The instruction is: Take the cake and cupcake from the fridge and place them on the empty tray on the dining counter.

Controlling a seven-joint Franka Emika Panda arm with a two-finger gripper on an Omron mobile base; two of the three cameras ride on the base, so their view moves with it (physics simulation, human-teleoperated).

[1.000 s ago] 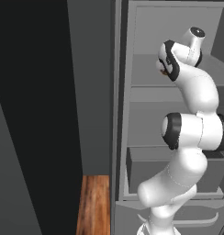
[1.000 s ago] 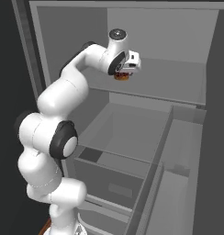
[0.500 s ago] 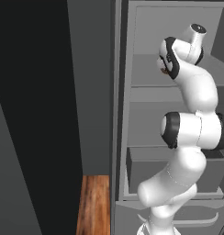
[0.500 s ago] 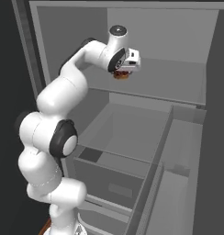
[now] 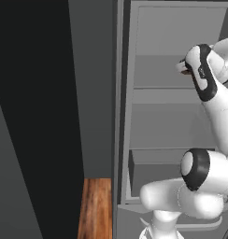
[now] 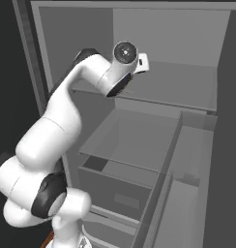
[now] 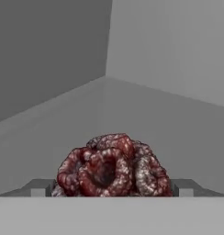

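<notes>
The cake, round with a lumpy dark red top, fills the gap between my gripper's two fingertips in the hand view, and both tips press against its sides. Behind it are the grey back corner and upper shelf of the open fridge. In the left base view a brown sliver of the cake shows at the end of my hand, over that upper shelf. The wrist covers the cake in the right base view. The cupcake, tray and dining counter are out of view.
Below the upper shelf sit a lower shelf and a grey drawer. The fridge's side frame stands left of my arm, with a dark wall and a strip of wooden floor beyond it.
The jaws have drawn in a little onto the cake's sides. My hand has shifted slightly to the right in the left base view, carrying the cake with it.
</notes>
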